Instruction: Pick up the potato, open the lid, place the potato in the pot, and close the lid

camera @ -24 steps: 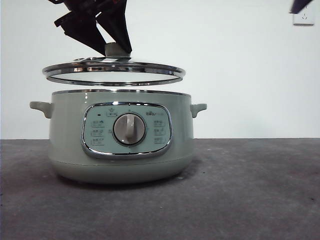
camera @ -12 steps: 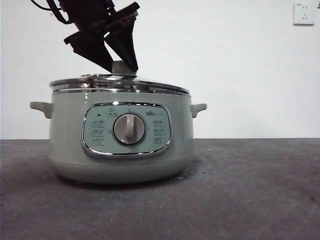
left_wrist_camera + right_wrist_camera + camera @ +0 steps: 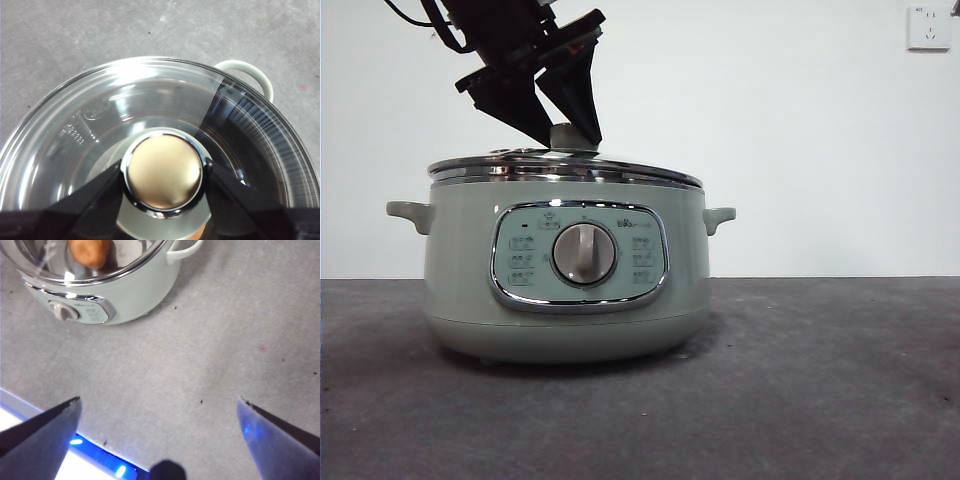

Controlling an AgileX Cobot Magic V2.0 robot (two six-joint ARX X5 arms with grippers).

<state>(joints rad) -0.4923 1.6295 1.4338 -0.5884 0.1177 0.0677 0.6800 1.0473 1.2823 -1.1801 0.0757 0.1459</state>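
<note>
Left claw (image 3: 563,128) pinching the lid (image 3: 565,168) by its knob, seated on pot (image 3: 565,290). Glass: rigid, slick, breakable; knob's the only grip. Right claw (image 3: 159,415) spread, idle.

Pot (image 3: 565,285) on grey table (image 3: 820,380)

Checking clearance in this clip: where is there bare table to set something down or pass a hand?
Bare grey table lies in front of the pot and out past its handle on the wall-socket side. The right gripper hangs open over bare table. Crowded: above the pot, where the left gripper clamps the lid knob.
</note>
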